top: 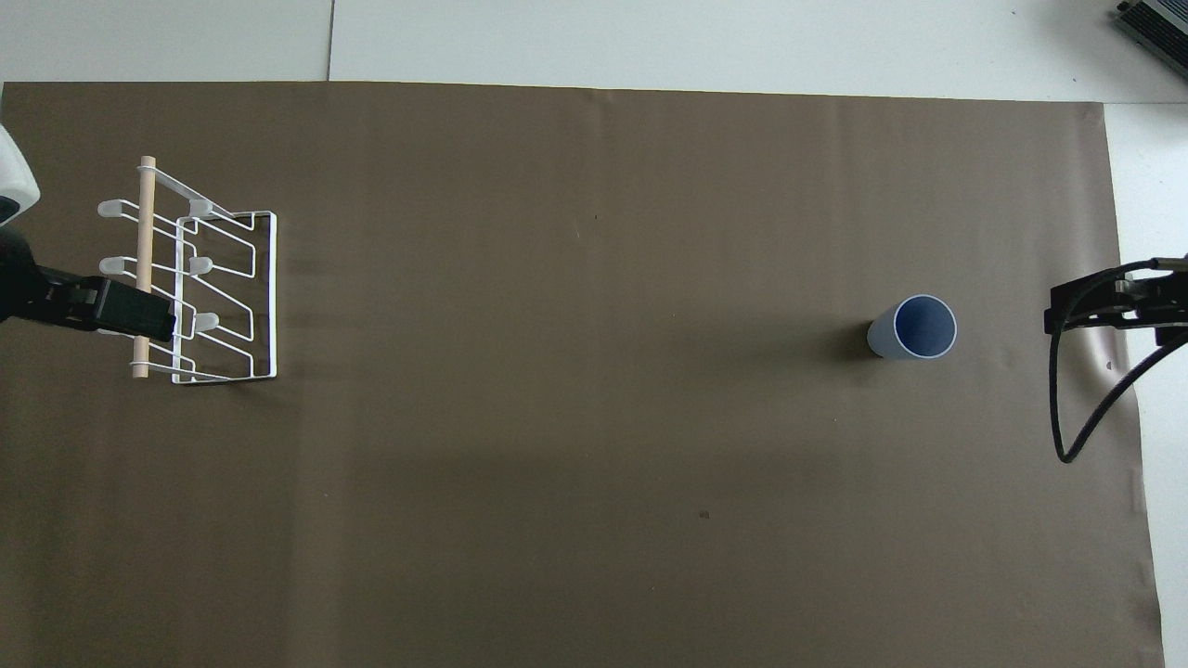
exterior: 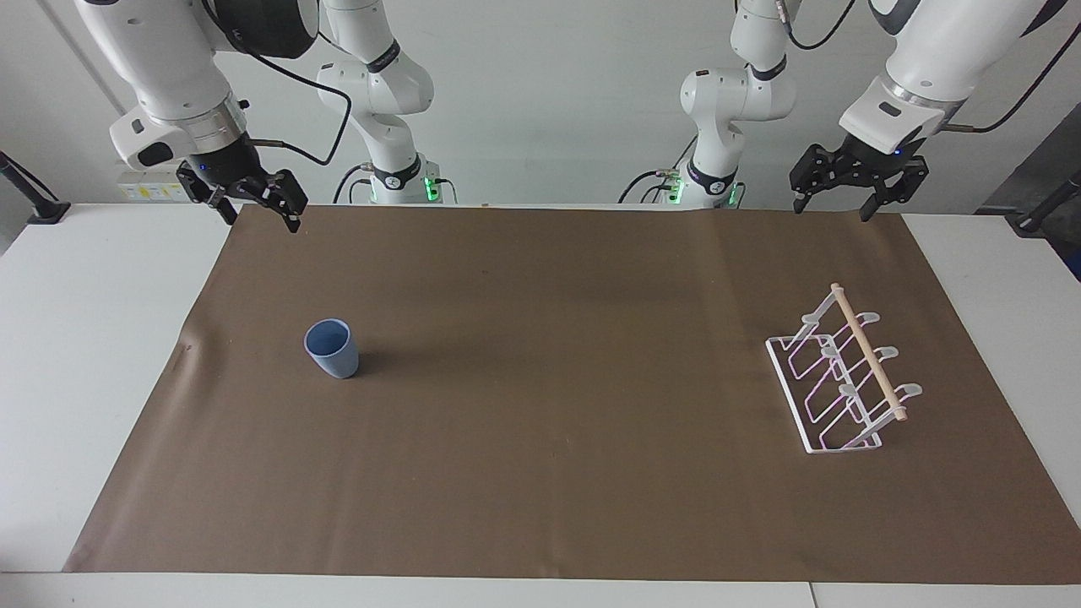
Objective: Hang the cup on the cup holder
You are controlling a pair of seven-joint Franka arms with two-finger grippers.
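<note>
The cup holder (exterior: 844, 371) is standing nearest the facing camera, toward the left arm's end of the brown mat (exterior: 540, 473), its wooden dowel (exterior: 868, 352) running along the top and every prong bare; the left gripper (exterior: 829, 205) is hanging above the rack's end of the mat, well apart from the rack below and ahead of it, its jaws spread and carrying nothing; the cup (exterior: 332, 348) is sitting upright, mouth up, below and ahead of the right gripper (exterior: 258, 208), which is hovering with jaws apart and empty over the cup's end of the mat; nothing is being grasped, so the whole job appears to be lying ahead: picking the cup, carrying it across, hanging it on a prong.
</note>
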